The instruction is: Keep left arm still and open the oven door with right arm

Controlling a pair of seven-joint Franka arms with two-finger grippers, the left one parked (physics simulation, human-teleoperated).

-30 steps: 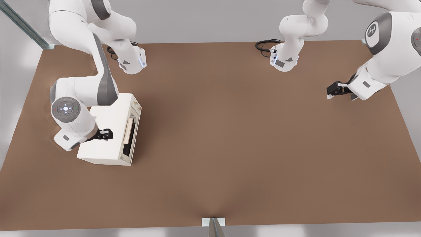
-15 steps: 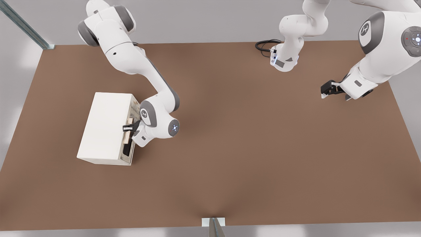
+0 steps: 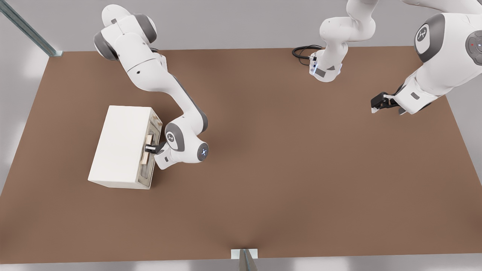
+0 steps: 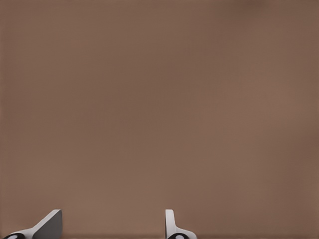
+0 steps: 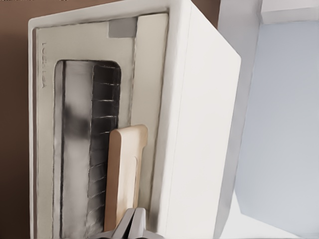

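A cream box oven (image 3: 120, 146) stands on the brown table at the front view's left. Its oven door (image 3: 147, 171) faces the front view's right and lies flat against the oven front. In the right wrist view the oven door (image 5: 47, 149) shows a dark window (image 5: 84, 149) and a pale wooden bar handle (image 5: 122, 174). My right arm (image 3: 150, 75) reaches down from the back to the door side. Its gripper (image 3: 150, 148) sits at the handle (image 3: 145, 155), close against the door. The gripper (image 5: 133, 225) has its fingers pressed together, tips touching the handle's near end.
The brown table (image 3: 263, 169) stretches wide to the front view's right of the oven. The other arm's gripper (image 3: 378, 102) hangs over the table's far right side, and a black cable (image 3: 303, 51) lies by its base. A metal post (image 3: 244, 258) stands at the front edge.
My right arm swung from above the oven's top round to its door side. Over the last half second the gripper slid a little along the handle toward the front.
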